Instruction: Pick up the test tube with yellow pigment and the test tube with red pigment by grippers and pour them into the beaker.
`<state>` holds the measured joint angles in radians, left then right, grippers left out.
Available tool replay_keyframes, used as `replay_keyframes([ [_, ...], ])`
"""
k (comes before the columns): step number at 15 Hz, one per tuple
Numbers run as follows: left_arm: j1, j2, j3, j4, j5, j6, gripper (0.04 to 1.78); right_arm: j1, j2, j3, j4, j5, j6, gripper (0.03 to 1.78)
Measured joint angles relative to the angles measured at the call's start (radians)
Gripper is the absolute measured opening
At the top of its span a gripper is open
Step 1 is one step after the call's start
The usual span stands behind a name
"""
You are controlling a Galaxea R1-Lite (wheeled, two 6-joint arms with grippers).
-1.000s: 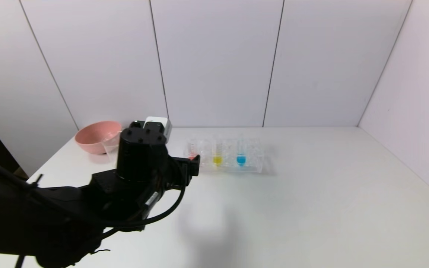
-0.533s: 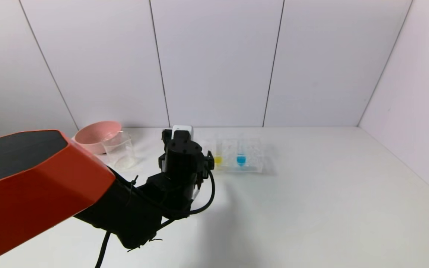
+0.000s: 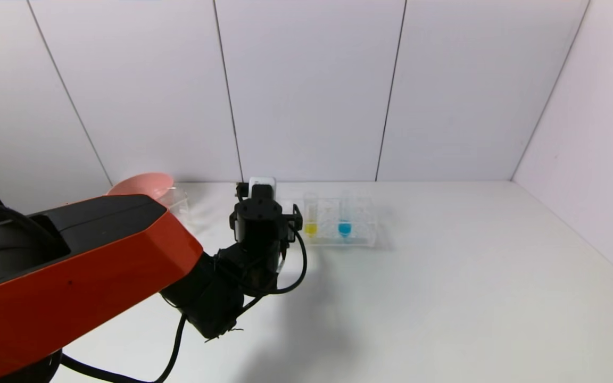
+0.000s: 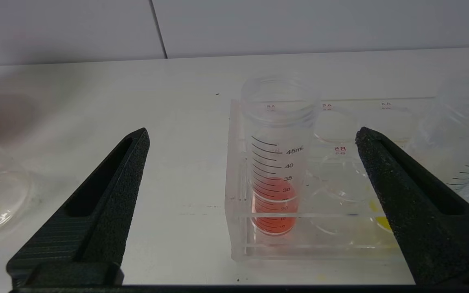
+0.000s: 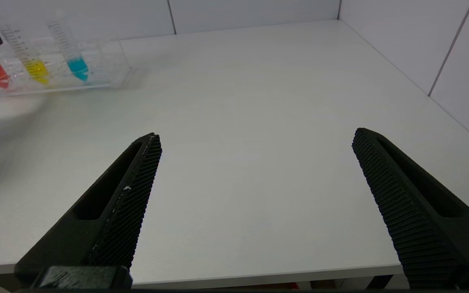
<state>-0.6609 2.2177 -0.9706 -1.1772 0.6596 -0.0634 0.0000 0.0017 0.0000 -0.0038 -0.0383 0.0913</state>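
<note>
Left black claw gripper [image 4: 253,136] is spread wide open, empty, lined up on the clear red-liquid test tube [image 4: 276,162] standing in its clear plastic rack [image 4: 238,240].

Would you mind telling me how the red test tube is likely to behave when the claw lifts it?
The test tube with red pigment looks smooth and clear, so probably slippery. It is open-topped and partly full, so tilting may spill. The open left claw straddles it in the rack.

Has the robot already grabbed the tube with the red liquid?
No, the left gripper is open, its fingers apart on either side of the test tube with red pigment, which stands in the clear rack.
</note>
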Motion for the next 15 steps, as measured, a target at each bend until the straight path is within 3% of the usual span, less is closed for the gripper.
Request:
replay_keyframes([
  [2, 0.001, -0.001, 0.000, 0.000, -0.004, 0.004, 1.67, 0.000, 0.000, 0.000, 0.000, 0.000, 0.000, 1.71],
  [5, -0.001, -0.001, -0.001, -0.009, -0.016, 0.004, 1.35, 0.000, 0.000, 0.000, 0.000, 0.000, 0.000, 1.71],
  [10, -0.004, 0.008, -0.015, -0.028, -0.018, 0.004, 0.49, 0.000, 0.000, 0.000, 0.000, 0.000, 0.000, 1.71],
  [15, -0.005, 0.012, -0.036, -0.031, -0.016, 0.006, 0.43, 0.000, 0.000, 0.000, 0.000, 0.000, 0.000, 1.71],
])
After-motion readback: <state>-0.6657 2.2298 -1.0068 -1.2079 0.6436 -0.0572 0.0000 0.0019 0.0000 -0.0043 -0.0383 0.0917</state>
